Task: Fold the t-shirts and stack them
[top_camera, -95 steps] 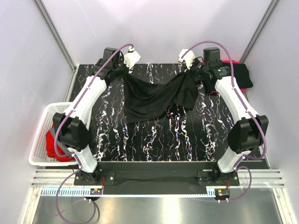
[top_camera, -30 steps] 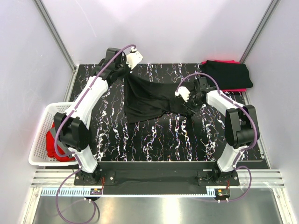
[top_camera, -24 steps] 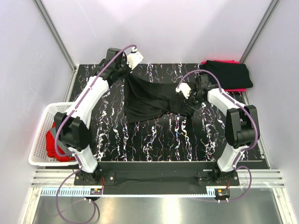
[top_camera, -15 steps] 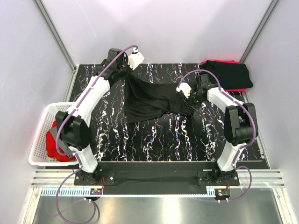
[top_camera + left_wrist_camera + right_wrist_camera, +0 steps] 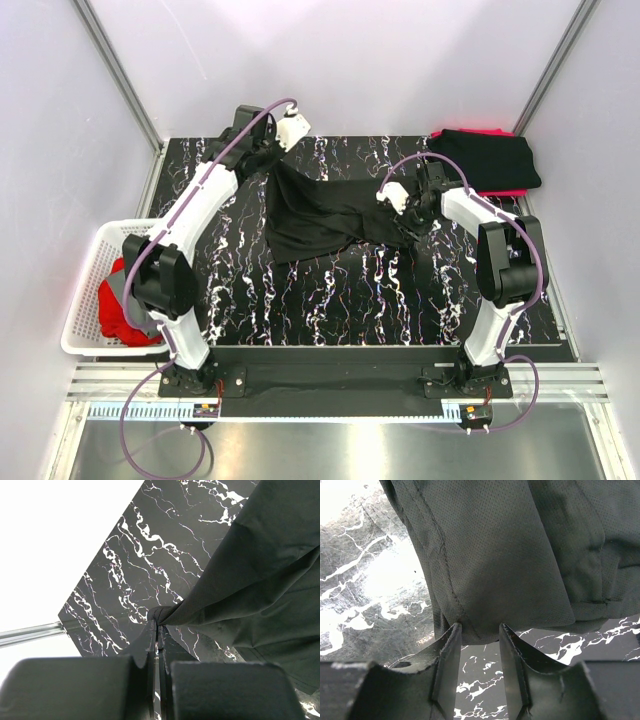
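Cloth of the black t-shirt (image 5: pixel 320 212) lies slantwise across the far middle of the marbled black table (image 5: pixel 350 300). Its long axis runs from my left gripper (image 5: pixel 156 629) at the far left down toward my right gripper (image 5: pixel 479 628). My left fingers are pinched tight on a raised corner. My right fingers stand partly apart with the hem at their tips, gripping nothing. Folded shirts (image 5: pixel 488 158) sit far right, a white basket (image 5: pixel 80 300) stands left, and pale walls (image 5: pixel 400 60) surround us.

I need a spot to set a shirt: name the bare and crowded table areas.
Free: the near half of the table, between the black t-shirt and the near edge. Crowded: the far middle, under that shirt; the far right corner, holding the folded stack.
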Robot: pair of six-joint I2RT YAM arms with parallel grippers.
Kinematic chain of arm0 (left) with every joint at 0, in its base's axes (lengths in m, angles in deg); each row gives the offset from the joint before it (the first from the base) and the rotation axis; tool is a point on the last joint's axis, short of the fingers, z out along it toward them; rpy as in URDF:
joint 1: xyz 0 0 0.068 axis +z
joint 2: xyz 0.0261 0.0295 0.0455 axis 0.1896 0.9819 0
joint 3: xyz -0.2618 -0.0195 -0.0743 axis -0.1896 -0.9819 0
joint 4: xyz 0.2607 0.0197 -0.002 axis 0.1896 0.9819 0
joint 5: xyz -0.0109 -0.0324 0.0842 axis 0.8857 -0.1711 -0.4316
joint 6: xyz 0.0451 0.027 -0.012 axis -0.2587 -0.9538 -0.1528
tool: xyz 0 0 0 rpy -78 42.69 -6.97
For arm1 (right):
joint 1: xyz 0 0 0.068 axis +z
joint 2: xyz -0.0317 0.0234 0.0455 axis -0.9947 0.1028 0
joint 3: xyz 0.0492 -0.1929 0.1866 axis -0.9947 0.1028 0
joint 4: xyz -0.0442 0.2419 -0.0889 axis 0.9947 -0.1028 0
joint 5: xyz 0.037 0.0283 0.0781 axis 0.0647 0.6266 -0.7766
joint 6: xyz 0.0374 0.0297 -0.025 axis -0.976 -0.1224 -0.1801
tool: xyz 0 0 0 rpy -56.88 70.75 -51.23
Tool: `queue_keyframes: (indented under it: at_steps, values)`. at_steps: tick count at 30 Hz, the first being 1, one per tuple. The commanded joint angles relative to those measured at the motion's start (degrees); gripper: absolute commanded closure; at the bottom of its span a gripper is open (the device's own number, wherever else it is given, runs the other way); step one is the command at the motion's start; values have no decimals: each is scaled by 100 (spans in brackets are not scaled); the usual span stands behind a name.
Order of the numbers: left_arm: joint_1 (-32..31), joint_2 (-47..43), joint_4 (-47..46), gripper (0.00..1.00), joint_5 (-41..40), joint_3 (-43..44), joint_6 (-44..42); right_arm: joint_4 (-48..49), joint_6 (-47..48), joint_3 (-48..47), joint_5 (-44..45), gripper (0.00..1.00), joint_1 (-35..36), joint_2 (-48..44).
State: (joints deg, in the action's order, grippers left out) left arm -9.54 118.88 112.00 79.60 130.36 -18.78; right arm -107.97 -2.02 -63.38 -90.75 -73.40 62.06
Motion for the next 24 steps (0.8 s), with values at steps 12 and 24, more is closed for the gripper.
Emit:
queue_keyframes:
  at_steps: [12,24]
  values:
    - [-89,108,-225,100,-102,329,-27,-212,130,-23,58,55,-7,47]
    - [-141,108,-225,100,-182,302,-53,130,-90,-198,550,61,-15,600]
